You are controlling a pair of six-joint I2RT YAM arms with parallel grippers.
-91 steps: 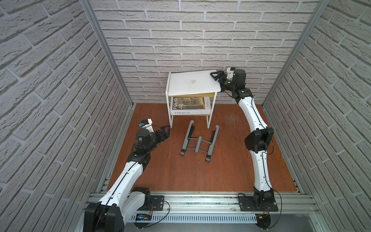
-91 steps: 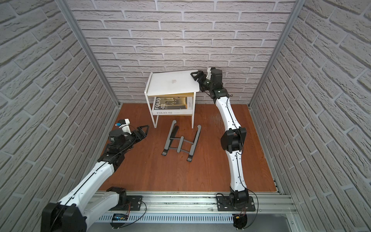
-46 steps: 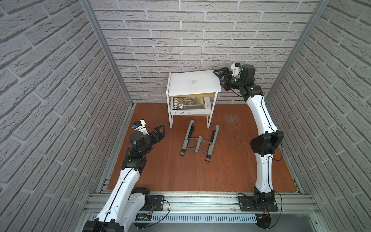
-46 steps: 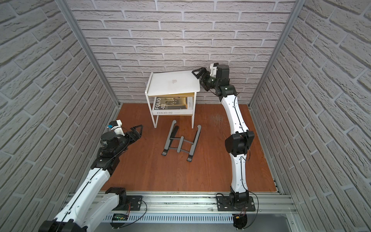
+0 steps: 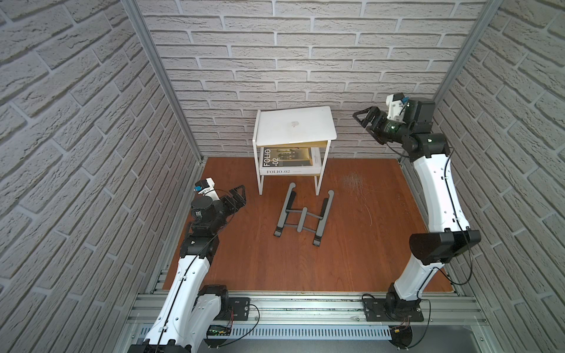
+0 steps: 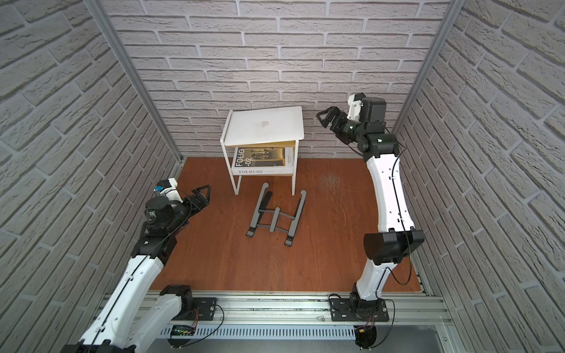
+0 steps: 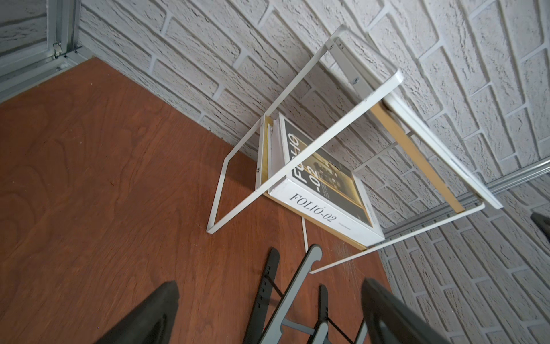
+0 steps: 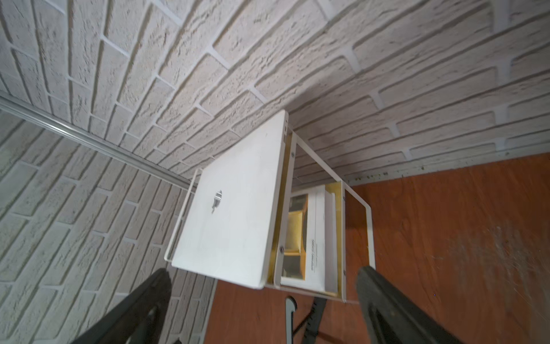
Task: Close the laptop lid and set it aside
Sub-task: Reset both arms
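Item under inspection: the laptop (image 5: 295, 126) (image 6: 264, 125) lies flat on top of a small white-framed shelf unit (image 5: 258, 171) at the far centre of the cell, against the brick wall (image 5: 290, 61). The laptop lid (image 5: 308, 136) is down against the base, silver-white shell up, with the grey apple logo (image 5: 294, 124) (image 8: 218, 199) at its centre. In both top views its right edge overhangs the frame on that side.

The lower shelf holds a book marked "FOLIO-02" (image 5: 289, 159) (image 7: 324, 184), lying flat.

A grey folding stand (image 5: 302, 214) (image 6: 276, 214) lies on the red-brown wooden worktop (image 5: 367, 244) just near of the shelf unit, with nothing on it.

Left hand (image 5: 241, 195) (image 6: 204, 195): low at the left side of the worktop, well apart from the shelf unit and pointing towards it. Its fingers stand wide apart and nothing is between them; the left wrist view shows the stand and the shelf legs through the gap.

Right hand (image 5: 365, 122) (image 6: 325, 120): raised at the far right, about level with the laptop and clear of its right edge, with no contact. Its fingers stand wide apart and empty; the right wrist view shows the laptop corner ahead of them.
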